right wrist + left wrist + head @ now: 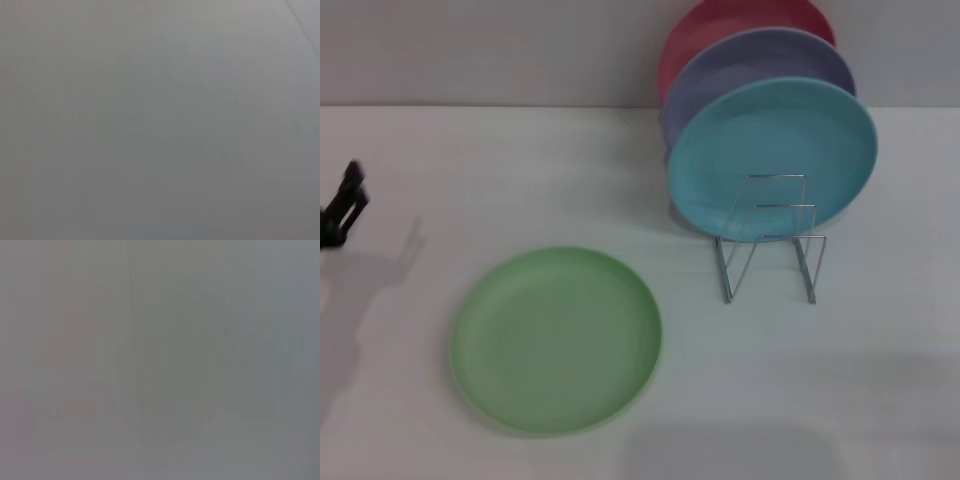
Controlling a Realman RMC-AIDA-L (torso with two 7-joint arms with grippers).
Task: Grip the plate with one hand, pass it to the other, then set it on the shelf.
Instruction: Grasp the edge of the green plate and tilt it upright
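Note:
The light green plate [557, 340] lies flat on the white table in the head view, left of centre and near the front. The silver wire rack [770, 240] stands to its right, its front slots holding nothing. My left gripper [345, 205] shows as slim dark fingers at the far left edge, well apart from the plate, above the table. My right gripper is out of view. Both wrist views show only a plain grey surface.
Three plates stand upright in the rack's rear slots: turquoise-blue [772, 158] in front, lavender [760, 70] behind it, pink-red [720, 30] at the back. The white table [520, 170] ends at a grey wall.

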